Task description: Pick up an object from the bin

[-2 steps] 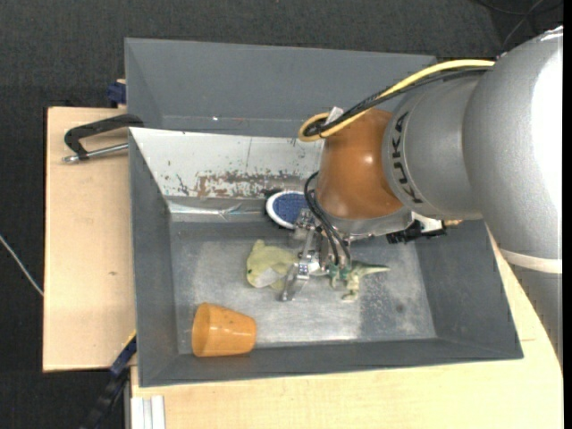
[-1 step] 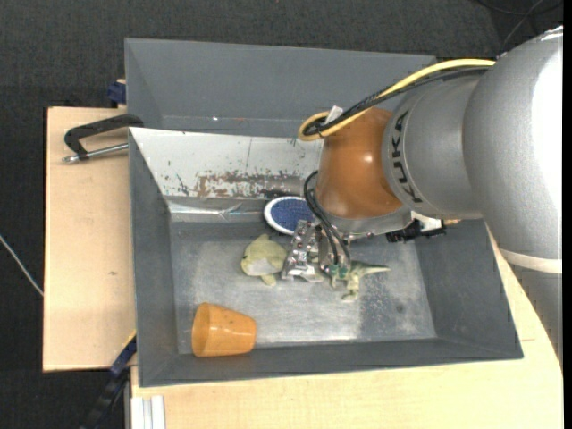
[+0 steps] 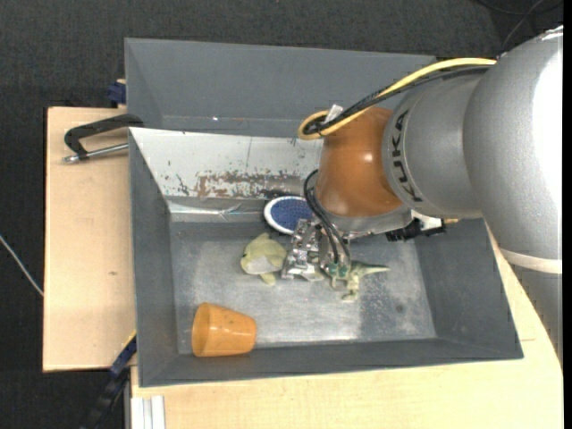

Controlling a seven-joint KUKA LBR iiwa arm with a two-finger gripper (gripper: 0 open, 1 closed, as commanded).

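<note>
Orange cup (image 3: 223,330) lies on its side, well left of the jaws, judged to have been left loose there. Pale green lump (image 3: 262,259) lies just left and the blue disc (image 3: 286,211) just behind. Gripper (image 3: 303,259) is set low at the floor. Jaw state cannot be told. Green toy lizard (image 3: 356,276) is just right, probably the target. Its long axis runs left-right, thin end pointed away.

Bin (image 3: 152,266): showing plain grey, its back wall carrying rust-brown speckling.
Cup (image 3: 223,330): showing solid orange.
Lumpy thing (image 3: 263,259): showing pale yellow-green.
Round disc (image 3: 286,212): showing dotted blue inside a white rim.
Small figure (image 3: 356,278): showing green.
Gripper (image 3: 302,262): showing bare silver metal.
Wrist cover (image 3: 357,172): showing glossy orange-brown.
Cable (image 3: 429,72): showing yellow.
</note>
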